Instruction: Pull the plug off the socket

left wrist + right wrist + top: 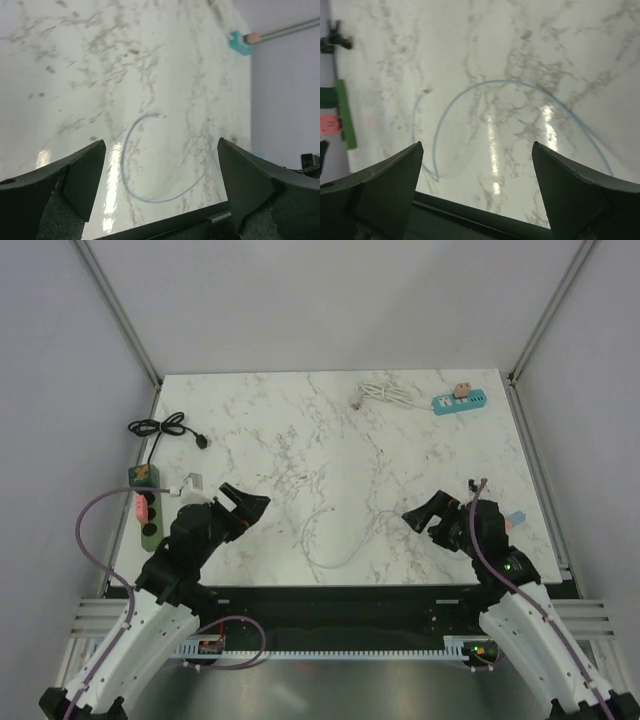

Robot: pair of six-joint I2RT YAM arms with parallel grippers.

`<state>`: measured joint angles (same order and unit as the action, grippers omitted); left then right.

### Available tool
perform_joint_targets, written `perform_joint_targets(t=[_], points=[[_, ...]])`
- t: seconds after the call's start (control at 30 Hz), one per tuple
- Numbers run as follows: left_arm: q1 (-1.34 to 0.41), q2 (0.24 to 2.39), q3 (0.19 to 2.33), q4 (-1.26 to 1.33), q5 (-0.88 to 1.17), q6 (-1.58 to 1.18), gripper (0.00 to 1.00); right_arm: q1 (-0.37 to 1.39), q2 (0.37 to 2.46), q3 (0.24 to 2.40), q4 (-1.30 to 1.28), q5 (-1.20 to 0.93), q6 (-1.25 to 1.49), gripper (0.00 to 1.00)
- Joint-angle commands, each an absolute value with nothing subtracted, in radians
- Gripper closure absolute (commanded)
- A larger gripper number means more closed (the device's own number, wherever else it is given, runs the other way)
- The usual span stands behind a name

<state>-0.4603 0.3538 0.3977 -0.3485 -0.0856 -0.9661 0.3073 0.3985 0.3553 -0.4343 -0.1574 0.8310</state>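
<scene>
At left edge, pink plug point(143, 508) is sitting in green socket strip point(149, 531), unpulled; left gripper point(245, 498) and right gripper point(421, 510) are hovering open, empty.

Open-jawed right gripper point(477, 190) above marble table point(570, 40)
A thin blue cable point(470, 90) loops on it; green socket strip point(342, 112) with pink plug point(329, 124) at left edge.

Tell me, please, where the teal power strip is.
In the top view, the teal power strip lies on the table near its far right corner, a pinkish plug on it and a coiled white cord to its left.
</scene>
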Motion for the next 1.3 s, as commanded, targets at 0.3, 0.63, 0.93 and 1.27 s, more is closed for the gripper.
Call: perform_joint_targets(t=[0.3,0.63,0.93,1.27], points=[[-0.456,0.630,0.652,-0.491,-0.023,-0.776,0.00,0.305,0.784,0.555,-0.592,-0.187,0.606,0.02],[-0.647,1.161,0.779,0.054,0.473,-0.754,0.00,0.305,0.753,0.707,-0.748,-0.020,0.638,0.02],[-0.874,1.451,0.963,0.090,0.454,-0.519,0.04,0.304,0.745,0.985,-1.092,0.378,0.657,0.02],[-0.937,1.814,1.290,0.282,0.590,-0.591,0.13,0.270,0.890,1.213,-1.212,0.505,0.663,0.02]])
